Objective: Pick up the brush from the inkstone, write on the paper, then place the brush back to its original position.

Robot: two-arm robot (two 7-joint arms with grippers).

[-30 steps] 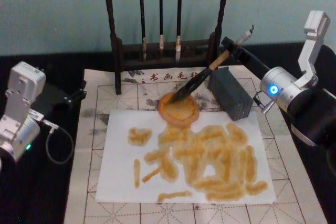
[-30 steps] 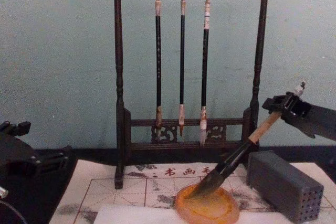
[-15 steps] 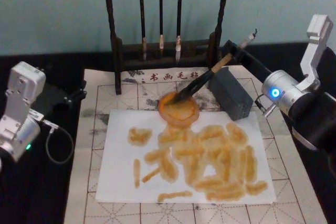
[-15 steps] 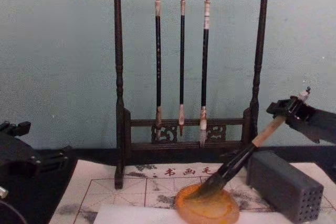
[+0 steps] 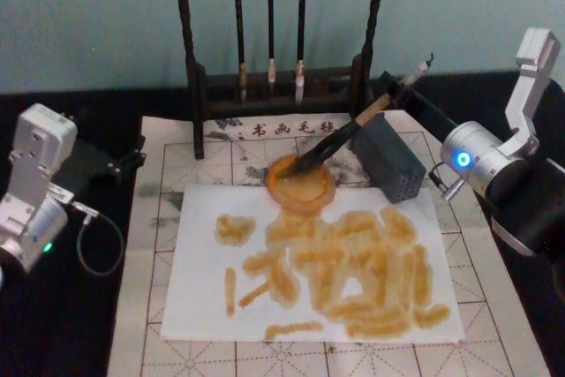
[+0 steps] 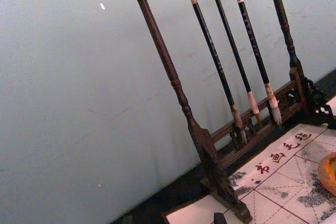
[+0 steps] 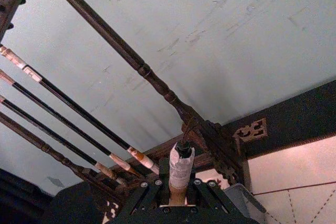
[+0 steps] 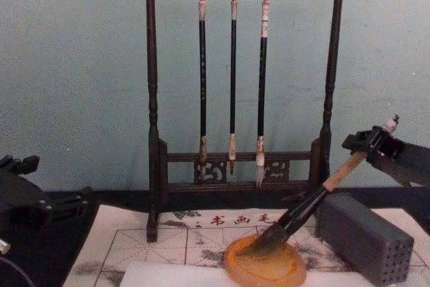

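Observation:
The brush leans steeply, its dark bristles resting in the orange inkstone and its tan handle rising to the right. My right gripper is shut on the upper handle, just below the whitish end cap. In the chest view the brush slants from the inkstone up to the right gripper. The white paper lies in front of the inkstone, covered with several orange strokes. My left gripper is parked open at the far left, off the mat.
A dark wooden rack with three thin hanging brushes stands behind the inkstone. A grey block with small holes sits right beside the brush's handle. Under everything lies a beige grid mat.
My right gripper has drifted right and lower with the brush, so the handle now tilts flatter. The bristles have stayed in the inkstone. The left arm has not moved.

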